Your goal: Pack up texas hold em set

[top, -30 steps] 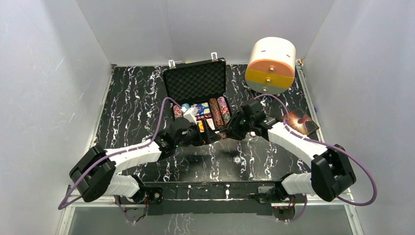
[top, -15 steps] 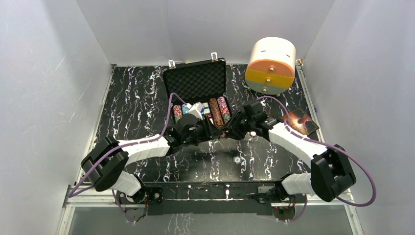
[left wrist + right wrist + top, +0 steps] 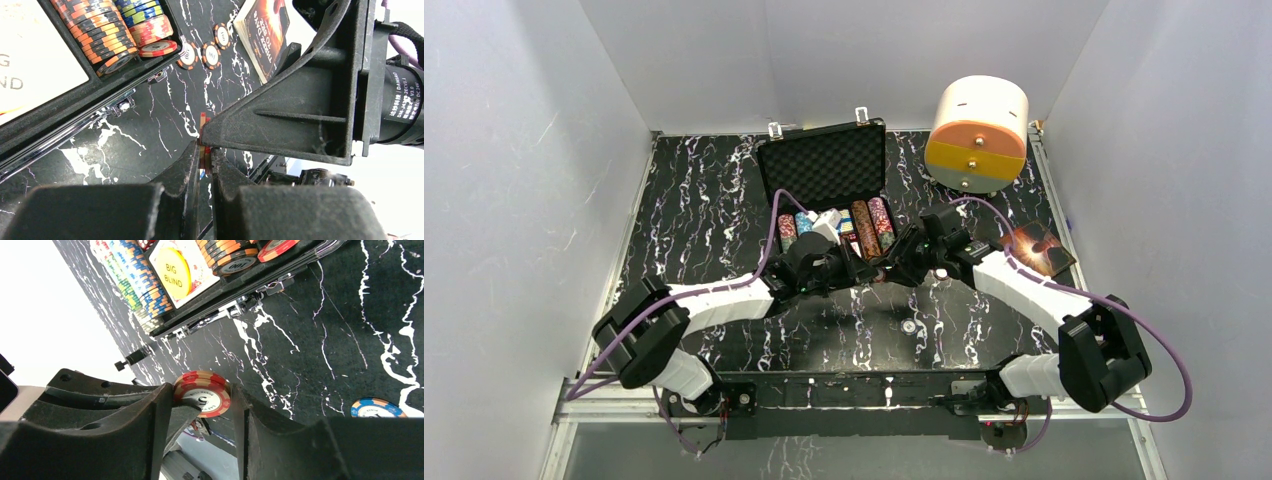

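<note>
Two tools meet just in front of the open briefcase point(image 3: 824, 165), which stands at the middle of your bench point(image 3: 694, 220) with its foam-lined lid propped upright at the far side. Your left tool point(image 3: 204, 152) is clenched on a small stack of red chips point(image 3: 202, 390), pinching it across its flat faces and holding it above the bench. Your right tool point(image 3: 201, 399) brackets the same stack across its width, one finger against the rim on each side. Whether it is actually gripping, you cannot tell from these views.

Inside the case tray, chip rows point(image 3: 864, 228) lie on edge in their slots. There is a multicoloured row along one side and an orange-and-black row on the other, with one red chip standing at the end of a mixed-colour row beside that row. Between the rows sits a yellow disc point(image 3: 172, 271) marked BIG BLIND, resting on a white card.

Outside the case, three loose chips point(image 3: 211, 54) lie flat on the bench just off its near right corner, close to the book point(image 3: 265, 35). A single blue-rimmed chip point(image 3: 375, 409) lies apart, nearer the arm bases. The white-and-orange drawer box point(image 3: 979, 135) stands at the far right with its fronts shut, so its contents are hidden.
</note>
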`<state>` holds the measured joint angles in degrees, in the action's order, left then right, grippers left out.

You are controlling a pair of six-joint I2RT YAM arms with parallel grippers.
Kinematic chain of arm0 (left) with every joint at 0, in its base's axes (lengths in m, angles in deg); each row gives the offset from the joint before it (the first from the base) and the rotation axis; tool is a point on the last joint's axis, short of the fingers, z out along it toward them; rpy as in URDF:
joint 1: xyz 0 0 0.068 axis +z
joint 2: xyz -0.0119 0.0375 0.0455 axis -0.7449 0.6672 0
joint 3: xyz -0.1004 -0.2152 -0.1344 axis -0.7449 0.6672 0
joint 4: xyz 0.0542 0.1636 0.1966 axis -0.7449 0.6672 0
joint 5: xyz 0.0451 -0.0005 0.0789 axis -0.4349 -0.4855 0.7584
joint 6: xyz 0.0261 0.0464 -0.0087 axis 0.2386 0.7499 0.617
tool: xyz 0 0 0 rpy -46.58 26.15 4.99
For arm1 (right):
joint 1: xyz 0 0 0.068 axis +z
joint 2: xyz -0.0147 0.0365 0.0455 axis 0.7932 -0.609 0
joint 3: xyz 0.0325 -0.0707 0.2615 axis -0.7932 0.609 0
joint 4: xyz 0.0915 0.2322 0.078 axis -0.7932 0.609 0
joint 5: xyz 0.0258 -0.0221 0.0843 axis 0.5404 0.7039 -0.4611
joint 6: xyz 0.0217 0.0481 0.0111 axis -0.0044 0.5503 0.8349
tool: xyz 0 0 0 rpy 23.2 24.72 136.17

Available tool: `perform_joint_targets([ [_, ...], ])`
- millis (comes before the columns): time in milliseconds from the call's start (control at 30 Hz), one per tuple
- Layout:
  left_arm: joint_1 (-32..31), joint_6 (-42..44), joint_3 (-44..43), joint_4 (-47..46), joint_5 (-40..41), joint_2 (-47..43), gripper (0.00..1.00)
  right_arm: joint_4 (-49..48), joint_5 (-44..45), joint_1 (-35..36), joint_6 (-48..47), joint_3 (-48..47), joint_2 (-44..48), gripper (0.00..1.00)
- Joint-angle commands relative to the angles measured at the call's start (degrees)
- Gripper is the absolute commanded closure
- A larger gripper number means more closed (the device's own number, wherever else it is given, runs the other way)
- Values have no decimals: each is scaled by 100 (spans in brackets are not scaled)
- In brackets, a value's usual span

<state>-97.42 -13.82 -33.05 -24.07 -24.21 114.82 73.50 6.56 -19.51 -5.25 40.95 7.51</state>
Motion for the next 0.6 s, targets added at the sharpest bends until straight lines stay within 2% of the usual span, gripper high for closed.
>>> perform_joint_targets([
  [0,-21,234,-257,-180,78,-38,100,-139,-154,-75,-215,-53,118,39],
  [67,-25,526,-335,61,67,-71,100,78,-51,-220,-506,-200,139,28],
  [133,-29,1042,-483,336,24,-104,100,314,-18,-439,-863,-320,196,24],
  [333,26,2967,-1093,1150,-393,36,100,655,25,-1244,-1511,-328,668,23],
  [467,171,4169,-1511,1351,-1317,327,100,787,-2,-1543,-1682,-49,960,23],
  [567,259,4810,-1961,1676,-1723,714,100,891,3,-1645,-1707,321,1124,24],
])
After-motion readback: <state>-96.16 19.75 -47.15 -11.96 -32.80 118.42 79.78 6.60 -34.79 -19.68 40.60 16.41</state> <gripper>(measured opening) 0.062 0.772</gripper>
